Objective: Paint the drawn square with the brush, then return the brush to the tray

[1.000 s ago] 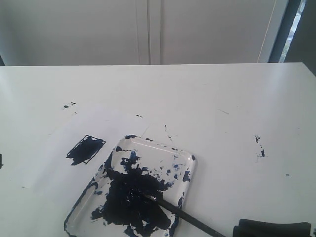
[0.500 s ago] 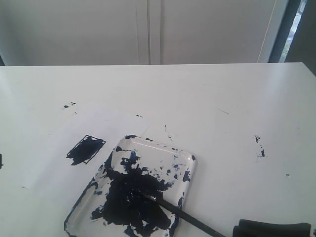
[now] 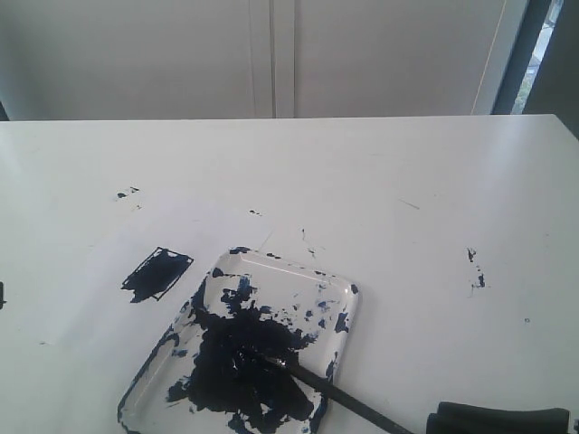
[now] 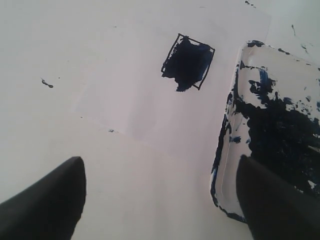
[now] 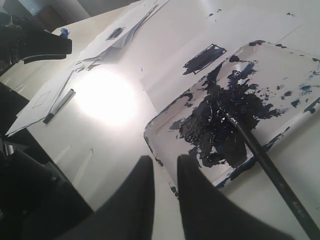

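White tabletop [image 3: 407,163] runs back to pale wall panels [image 3: 271,54], and almost everything that matters sits in its near half. At the left the left gripper [image 4: 159,159] hangs above the sheet of paper [image 4: 125,100] with its jaws spread wide and nothing between them. On that paper, just left of the tray, the drawn square [image 3: 156,274] is filled dark, and the paint has run past the outline on its near-left side. The tray [image 3: 288,271] sits near the middle with a heavy blue-black blotch inside. The brush [image 3: 335,391] lies with its tip in that blotch and its handle slanting out over the near-right rim, so the job looks all but finished. Right of the handle, at the near edge, the right gripper [image 5: 165,159] has its jaws close together with a slim gap between them; it holds nothing, and the brush is beside it rather than between the jaws. Further right are a few paint specks [image 3: 476,271]. The overhanging handle is the risk: if the right arm clips it while pulling away, the brush could lever or roll off the rim and flick wet paint across the table. If the left gripper dropped lower, it could smear the fresh square.
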Robot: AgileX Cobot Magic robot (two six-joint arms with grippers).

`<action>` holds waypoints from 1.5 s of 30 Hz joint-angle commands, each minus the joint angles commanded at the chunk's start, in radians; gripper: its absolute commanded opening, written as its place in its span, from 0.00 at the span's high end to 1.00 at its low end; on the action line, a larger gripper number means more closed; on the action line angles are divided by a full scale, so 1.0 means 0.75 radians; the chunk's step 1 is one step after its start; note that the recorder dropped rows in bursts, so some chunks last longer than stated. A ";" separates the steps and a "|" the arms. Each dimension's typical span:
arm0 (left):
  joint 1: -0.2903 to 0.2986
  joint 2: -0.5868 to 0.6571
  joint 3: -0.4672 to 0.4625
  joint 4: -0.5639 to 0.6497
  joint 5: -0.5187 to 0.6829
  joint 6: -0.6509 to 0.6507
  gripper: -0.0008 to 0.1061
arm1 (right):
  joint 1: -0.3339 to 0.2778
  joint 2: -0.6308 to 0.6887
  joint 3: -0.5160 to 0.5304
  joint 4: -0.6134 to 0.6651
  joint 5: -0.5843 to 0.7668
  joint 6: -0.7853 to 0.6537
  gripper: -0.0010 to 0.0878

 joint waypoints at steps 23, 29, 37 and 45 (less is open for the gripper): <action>0.000 -0.286 0.103 0.000 -0.009 0.000 0.21 | -0.046 0.000 0.000 0.000 0.000 0.000 0.80; 0.000 -0.419 0.283 0.000 -0.025 0.000 0.21 | -0.197 -0.019 0.000 0.000 0.000 0.000 0.80; 0.000 -0.596 0.450 0.006 -0.076 0.000 0.21 | -0.433 -0.261 0.000 0.000 0.000 0.000 0.80; 0.000 -0.835 0.559 0.009 -0.061 0.000 0.21 | -0.720 -0.373 0.000 0.000 0.000 -0.012 0.80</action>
